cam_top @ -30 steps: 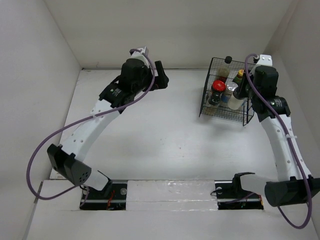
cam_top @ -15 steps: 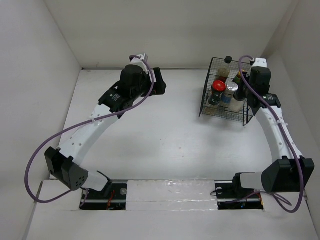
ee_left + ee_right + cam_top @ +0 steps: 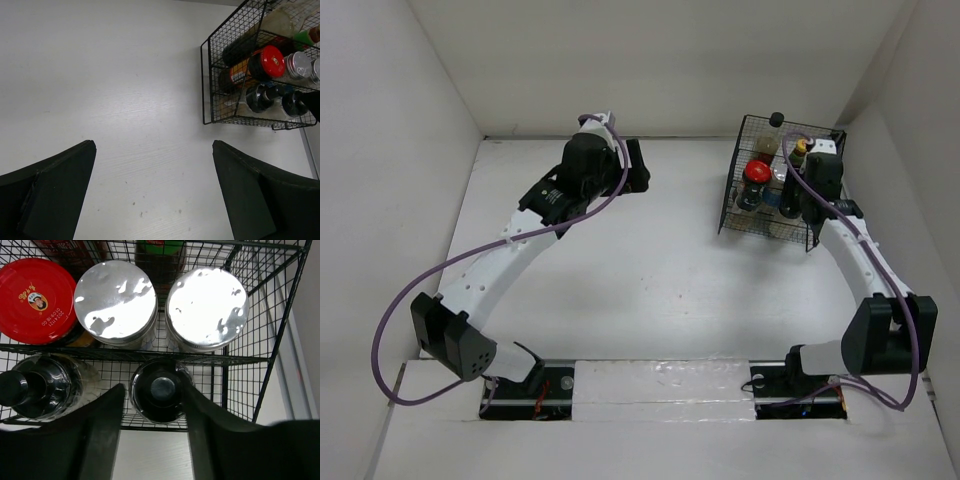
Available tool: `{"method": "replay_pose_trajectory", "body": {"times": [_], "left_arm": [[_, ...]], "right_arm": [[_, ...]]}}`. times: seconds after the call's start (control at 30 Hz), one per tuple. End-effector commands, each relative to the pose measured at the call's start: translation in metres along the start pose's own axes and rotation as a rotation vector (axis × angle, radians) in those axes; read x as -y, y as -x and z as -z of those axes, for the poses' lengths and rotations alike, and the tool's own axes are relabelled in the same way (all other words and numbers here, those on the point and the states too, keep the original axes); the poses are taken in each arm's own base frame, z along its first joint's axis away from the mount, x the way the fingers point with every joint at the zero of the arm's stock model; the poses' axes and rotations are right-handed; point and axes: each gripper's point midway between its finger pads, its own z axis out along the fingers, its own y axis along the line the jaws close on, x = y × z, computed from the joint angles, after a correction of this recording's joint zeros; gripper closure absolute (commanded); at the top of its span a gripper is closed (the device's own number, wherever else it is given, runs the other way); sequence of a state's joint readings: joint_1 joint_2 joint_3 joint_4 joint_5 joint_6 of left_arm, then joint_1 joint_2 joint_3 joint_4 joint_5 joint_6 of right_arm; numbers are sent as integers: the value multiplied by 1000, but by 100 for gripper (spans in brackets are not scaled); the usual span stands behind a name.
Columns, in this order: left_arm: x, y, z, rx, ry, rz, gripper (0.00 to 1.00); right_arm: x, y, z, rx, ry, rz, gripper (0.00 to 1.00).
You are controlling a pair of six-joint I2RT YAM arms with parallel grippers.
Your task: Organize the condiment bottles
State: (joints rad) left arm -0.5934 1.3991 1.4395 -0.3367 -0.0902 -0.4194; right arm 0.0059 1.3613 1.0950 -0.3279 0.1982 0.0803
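All the condiment bottles stand in the black wire basket at the back right. In the right wrist view I see the red-lidded jar, two silver-capped shakers, a black-capped bottle and a black-capped jar. The green-capped bottle sits behind them. My right gripper is open, with its fingers either side of the black-capped jar in the front right of the basket. My left gripper is open and empty over bare table at the back centre.
The basket shows at the upper right of the left wrist view, with the red-lidded jar in it. White walls close the table at the back and both sides. The right wall is close beside the basket.
My right arm has moved down, bringing its gripper over the front right of the basket. My left gripper has drifted slightly downward.
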Motion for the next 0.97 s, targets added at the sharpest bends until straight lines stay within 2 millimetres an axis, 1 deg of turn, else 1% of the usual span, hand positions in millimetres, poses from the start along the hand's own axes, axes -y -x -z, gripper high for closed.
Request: {"method": "replay_pose_trajectory", "body": {"times": [0.0, 0.03, 0.07, 0.1, 0.13, 0.17, 0.23, 0.27, 0.3, 0.33, 0.37, 0.4, 0.43, 0.47, 0.5, 0.53, 0.57, 0.6, 0.63, 0.67, 0.7, 0.73, 0.77, 0.8, 0.83, 0.87, 0.9, 0.93], "left_arm": [[0, 12, 6, 44, -4, -8, 1], [-1, 9, 6, 35, 1, -9, 1], [-1, 9, 6, 35, 1, -9, 1], [-1, 9, 6, 35, 1, -9, 1], [1, 14, 8, 45, -5, -7, 1], [0, 12, 8, 37, -1, -9, 1], [3, 22, 10, 55, 1, -6, 1], [5, 26, 12, 66, -5, -5, 1], [7, 34, 16, 81, -1, -2, 1], [7, 40, 18, 99, 4, 0, 1], [9, 45, 20, 110, -2, 2, 1], [7, 49, 22, 120, 12, -6, 1], [7, 53, 25, 126, 21, -5, 1], [7, 68, 31, 170, 35, 3, 1], [6, 73, 35, 181, 47, -4, 1], [5, 79, 38, 195, 59, -2, 1], [6, 96, 54, 251, 64, 1, 1], [6, 103, 60, 274, 68, 7, 1], [4, 107, 65, 291, 78, 11, 1], [3, 114, 78, 321, 78, 19, 1], [0, 114, 80, 333, 86, 23, 1], [-2, 112, 84, 333, 86, 23, 1], [-2, 115, 86, 359, 83, 30, 1], [-8, 104, 88, 353, 86, 28, 1], [-9, 99, 89, 349, 76, 27, 1], [-8, 88, 87, 327, 54, 29, 1], [-8, 88, 87, 327, 54, 29, 1], [-8, 83, 85, 314, 48, 39, 1]], "right_arm": [[3, 18, 5, 78, 2, -37, 43], [4, 19, 9, 79, 2, -38, 35], [5, 26, 16, 98, 4, -41, 19], [5, 31, 21, 110, 5, -44, 12], [6, 33, 27, 105, 5, -43, 6], [6, 53, 41, 153, 11, -61, 0], [4, 71, 59, 193, 23, -65, 0], [1, 77, 69, 199, 35, -60, 0], [0, 98, 90, 259, 50, -68, 0], [-3, 106, 101, 283, 63, -69, 0], [-13, 110, 113, 298, 100, -59, 0], [-16, 127, 136, 362, 124, -66, 0], [-25, 130, 148, 378, 166, -59, 0], [-47, 133, 162, 400, 264, -37, 0], [-59, 139, 177, 434, 330, -28, 0], [-71, 140, 195, 466, 402, -17, 0], [-94, 137, 209, 478, 529, 14, 0], [-116, 136, 226, 506, 629, 38, 0], [-126, 126, 233, 496, 682, 56, 0], [-137, 120, 237, 486, 725, 61, 0], [-154, 111, 249, 485, 791, 82, 0], [-163, 102, 250, 464, 819, 96, 0], [-171, 88, 245, 431, 829, 110, 0], [-177, 80, 246, 416, 844, 120, 0], [-188, 70, 251, 399, 875, 138, 0], [-193, 61, 249, 384, 885, 148, 0], [-200, 56, 247, 368, 891, 158, 0], [-204, 53, 246, 357, 896, 165, 0]]}}
